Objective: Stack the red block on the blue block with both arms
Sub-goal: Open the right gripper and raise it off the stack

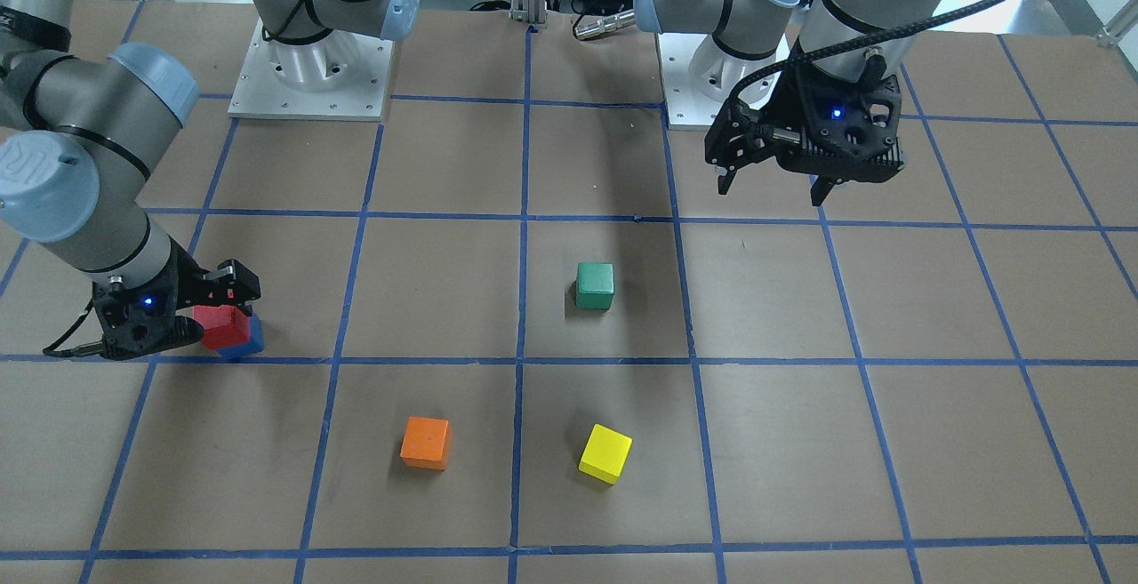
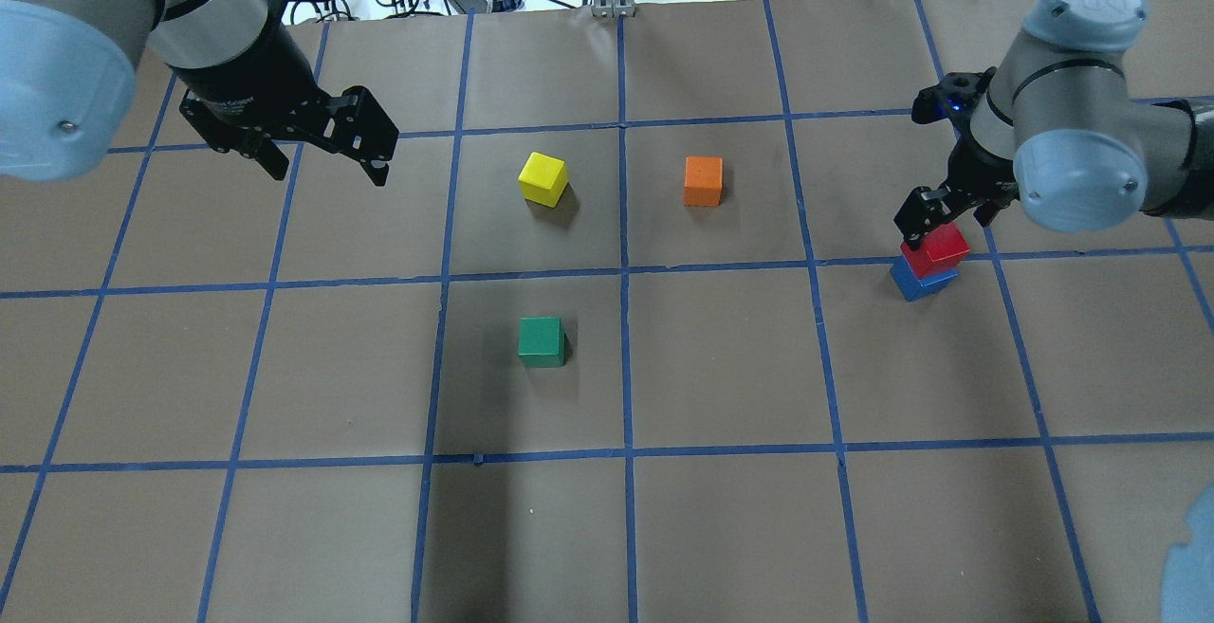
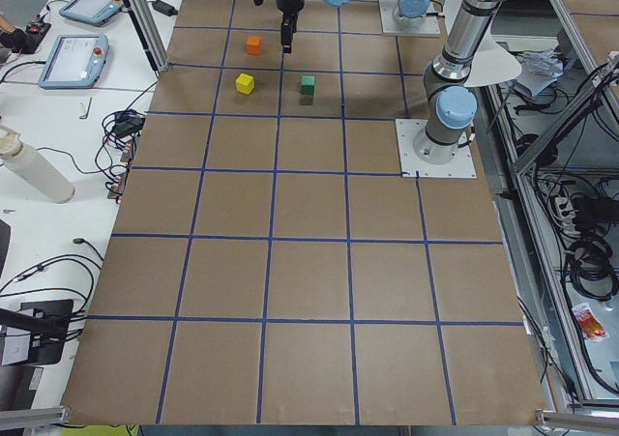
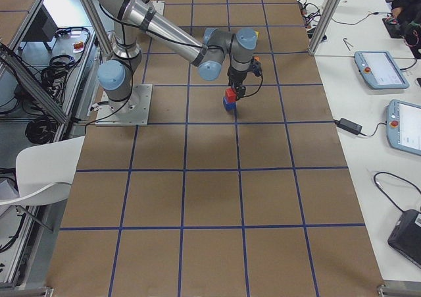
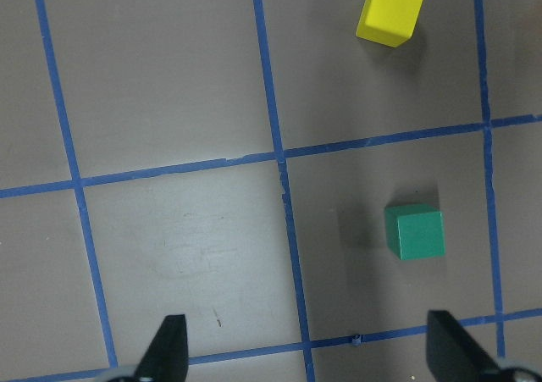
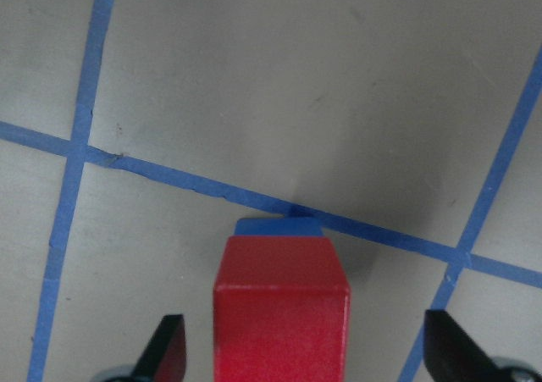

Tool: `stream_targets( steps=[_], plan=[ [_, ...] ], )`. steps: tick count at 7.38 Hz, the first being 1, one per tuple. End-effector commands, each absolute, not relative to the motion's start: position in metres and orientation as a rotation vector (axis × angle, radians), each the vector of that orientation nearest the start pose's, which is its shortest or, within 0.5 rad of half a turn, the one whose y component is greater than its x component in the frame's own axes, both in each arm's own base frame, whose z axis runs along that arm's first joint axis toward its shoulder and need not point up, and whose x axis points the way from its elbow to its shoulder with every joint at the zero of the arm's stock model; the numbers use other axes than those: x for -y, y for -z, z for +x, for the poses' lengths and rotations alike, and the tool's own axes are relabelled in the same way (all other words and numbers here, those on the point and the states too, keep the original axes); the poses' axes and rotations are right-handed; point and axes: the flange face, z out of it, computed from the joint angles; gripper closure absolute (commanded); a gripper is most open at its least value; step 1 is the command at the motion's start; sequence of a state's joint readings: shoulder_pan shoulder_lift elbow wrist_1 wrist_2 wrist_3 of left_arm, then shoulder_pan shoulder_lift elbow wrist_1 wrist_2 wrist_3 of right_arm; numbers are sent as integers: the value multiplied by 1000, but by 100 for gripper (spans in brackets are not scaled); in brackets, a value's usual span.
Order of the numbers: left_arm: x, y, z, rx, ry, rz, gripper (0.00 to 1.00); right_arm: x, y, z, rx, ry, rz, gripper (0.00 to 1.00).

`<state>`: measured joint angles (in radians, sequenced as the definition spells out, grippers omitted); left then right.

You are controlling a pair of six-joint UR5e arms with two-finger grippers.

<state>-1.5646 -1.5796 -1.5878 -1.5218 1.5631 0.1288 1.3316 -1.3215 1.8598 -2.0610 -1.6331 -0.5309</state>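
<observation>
Right gripper (image 2: 942,222) is spread wide, its fingers clear of the red block (image 2: 937,247), which is seated on the blue block (image 2: 918,282) at 3 o'clock in the overhead view. Left gripper (image 2: 329,171) is held wide open at 10 o'clock.

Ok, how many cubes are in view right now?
5: red block on blue block at the right gripper; green cube, yellow cube and orange cube sit apart mid-table. None appear hidden.

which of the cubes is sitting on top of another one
The red block: it rests on the blue block; the green cube, yellow cube and orange cube each sit alone on the table.
</observation>
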Motion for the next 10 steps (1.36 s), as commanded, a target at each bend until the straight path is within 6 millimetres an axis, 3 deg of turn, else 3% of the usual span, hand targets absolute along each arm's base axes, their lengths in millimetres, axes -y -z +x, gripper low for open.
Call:
stream_targets(
  steps=[1,3,4,6,8,10],
  plan=[
    [499,-479,-131,-3142,37,193,0,544,-317,-3,-3175,-146,-417,0],
    [499,-478,-131,-3142,32,193,0,535,-384,14,-3165,-219,-203,0],
    [499,-479,-131,-3140,34,193,0,539,-405,39,-3129,-191,-137,0],
    [499,-479,-131,-3140,34,193,0,532,-427,116,-3140,-160,-99,0],
    [493,-484,-131,-3139,49,193,0,530,-439,127,-3142,-129,-121,0],
    [492,-487,-129,-3121,54,191,0,519,-453,129,-3148,-109,44,0]
  ],
)
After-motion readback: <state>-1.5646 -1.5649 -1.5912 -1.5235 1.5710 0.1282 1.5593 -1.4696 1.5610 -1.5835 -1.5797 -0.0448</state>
